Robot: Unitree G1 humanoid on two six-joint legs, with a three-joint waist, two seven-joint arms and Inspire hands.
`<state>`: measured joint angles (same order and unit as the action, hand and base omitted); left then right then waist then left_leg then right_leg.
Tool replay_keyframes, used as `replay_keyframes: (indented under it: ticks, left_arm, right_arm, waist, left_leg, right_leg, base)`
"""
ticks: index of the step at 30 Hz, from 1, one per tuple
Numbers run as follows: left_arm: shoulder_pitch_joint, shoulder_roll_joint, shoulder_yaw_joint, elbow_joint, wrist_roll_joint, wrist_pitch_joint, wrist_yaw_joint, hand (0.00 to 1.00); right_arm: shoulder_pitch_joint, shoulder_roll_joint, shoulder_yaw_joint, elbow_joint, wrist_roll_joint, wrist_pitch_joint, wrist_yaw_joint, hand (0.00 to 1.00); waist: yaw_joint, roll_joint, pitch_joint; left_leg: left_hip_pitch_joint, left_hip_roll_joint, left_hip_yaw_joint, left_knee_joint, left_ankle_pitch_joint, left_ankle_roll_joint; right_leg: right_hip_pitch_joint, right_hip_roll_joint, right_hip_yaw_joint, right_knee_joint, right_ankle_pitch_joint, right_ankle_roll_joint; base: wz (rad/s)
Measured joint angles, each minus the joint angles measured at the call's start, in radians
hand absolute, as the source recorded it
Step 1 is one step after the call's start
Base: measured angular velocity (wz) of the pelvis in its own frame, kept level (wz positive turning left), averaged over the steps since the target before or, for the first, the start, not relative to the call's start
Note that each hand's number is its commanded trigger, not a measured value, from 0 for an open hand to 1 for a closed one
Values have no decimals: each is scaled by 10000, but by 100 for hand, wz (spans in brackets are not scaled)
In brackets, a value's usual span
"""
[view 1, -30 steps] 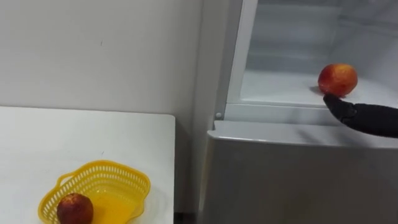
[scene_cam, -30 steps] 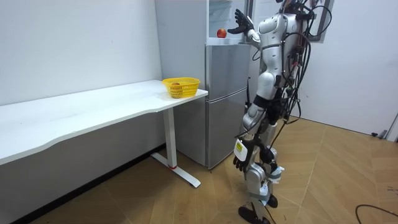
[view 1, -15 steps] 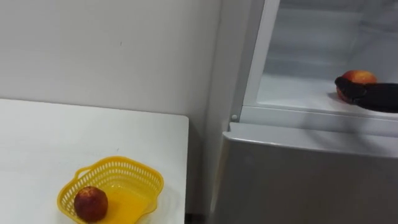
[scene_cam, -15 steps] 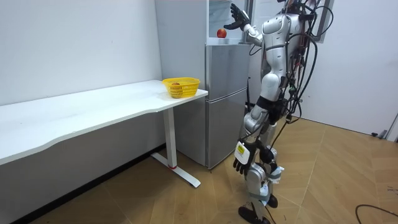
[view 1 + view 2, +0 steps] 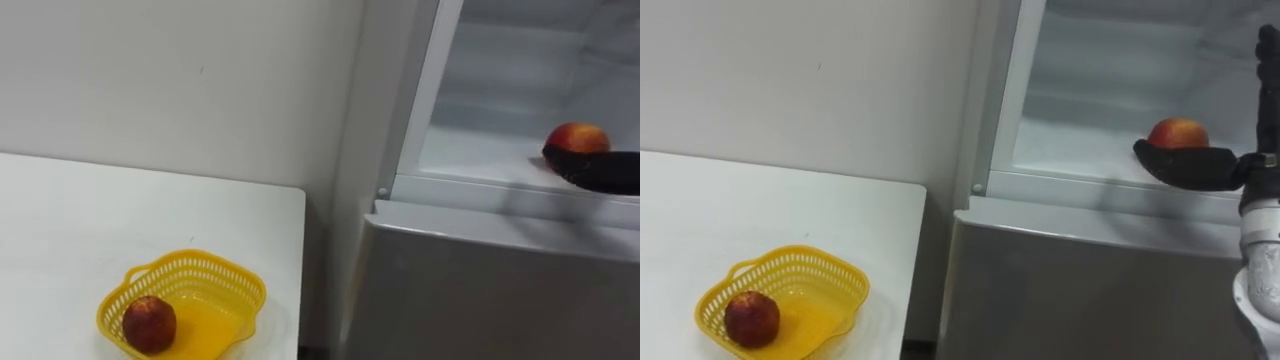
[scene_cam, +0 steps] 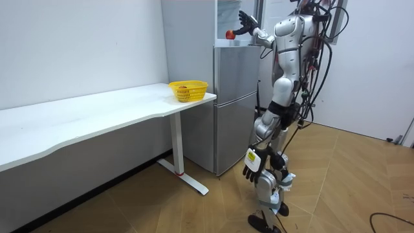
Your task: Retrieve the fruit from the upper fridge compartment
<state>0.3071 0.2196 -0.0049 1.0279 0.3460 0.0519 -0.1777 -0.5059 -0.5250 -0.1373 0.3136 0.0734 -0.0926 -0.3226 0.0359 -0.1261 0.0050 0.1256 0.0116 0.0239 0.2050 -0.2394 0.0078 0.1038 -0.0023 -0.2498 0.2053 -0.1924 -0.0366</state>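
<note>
The round red-and-orange fruit sits on the white floor of the open upper fridge compartment, near its front lip, at the right of the eye views. The robot's dark right hand is open around it. The lower part of the hand lies just in front of and below the fruit, at the compartment's lip, and the straight fingers rise at the far right edge of the frame, apart from the fruit. Whether the hand touches the fruit cannot be told.

Below the compartment, the tall silver-grey fridge has its lower door closed.

In the lower left of the eye views, a yellow perforated plastic basket with a wavy rim stands near the right edge of the white surface, beside the fridge. A second dark red round fruit lies inside the basket, towards its left end.

In the room view, the robot stands upright on the wooden floor, close in front of the fridge, with its right arm raised to the upper compartment. Its left hand hangs low beside its thigh.
</note>
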Motion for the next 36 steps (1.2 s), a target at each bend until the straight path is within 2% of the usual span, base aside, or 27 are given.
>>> replay_keyframes:
  ticks: [3, 7, 12, 16, 20, 24, 30, 36]
  left_arm:
    - [-29, 19, -2, 5, -4, 138, -24, 0]
    - [-44, 38, -10, 6, -4, 143, -149, 0]
    - [-42, 67, 0, 11, -7, 203, -346, 0]
    - [-32, 111, 0, 17, -9, 329, -483, 0]
    - [4, 146, 0, 19, -6, 453, -587, 0]
    - [85, 167, 17, 15, -6, 573, -762, 0]
    - [84, 184, 37, 15, -2, 586, -757, 0]
    - [75, 185, 36, 18, -6, 575, -695, 0]
  right_arm:
    - [-191, 0, 3, 421, 7, 80, 153, 0]
    - [-422, -12, 86, 803, 113, 258, 211, 0]
    - [-509, -32, 438, 952, 520, 304, 519, 0]
    - [-652, -160, 482, 1451, 961, 415, 813, 0]
    - [-653, -269, 483, 1695, 1060, 499, 1022, 0]
    - [-653, -298, 516, 1898, 1047, 636, 1274, 0]
    - [-685, -643, 570, 2053, 1168, 635, 1352, 0]
    - [-852, -705, 574, 2316, 1186, 621, 1341, 0]
  waist:
    - [10, 77, -35]
    - [16, 71, -33]
    - [43, 4, -49]
    - [212, -121, -102]
    - [270, -208, -69]
    - [327, -172, -38]
    - [447, -133, -31]
    - [487, -141, -38]
  left_leg:
    - [1, -1, 6, -3, 2, 0]
    - [14, -8, 11, -2, 4, -1]
    - [2, -21, 3, -7, 5, 0]
    - [-17, -16, -11, -5, 5, 1]
    - [-13, -17, -67, 1, 5, 1]
    - [-17, -24, -59, 2, 4, 2]
    - [-106, -25, -72, -1, 4, 2]
    - [-102, -26, -107, 22, 6, 1]
  right_leg:
    - [-13, -5, 3, 2, -2, -1]
    - [-56, -63, 9, -12, -6, 2]
    - [-66, -62, -1, -17, -13, 13]
    - [-20, -66, -25, -14, -12, 13]
    - [21, -85, -115, -14, -11, 12]
    - [45, -88, -124, -4, -11, 12]
    - [-18, -78, -181, -16, -12, 11]
    - [-28, -90, -221, -14, -13, 10]
  base:
    - [0]
    - [0]
    - [0]
    - [1]
    - [5]
    - [1]
    - [1]
    - [0]
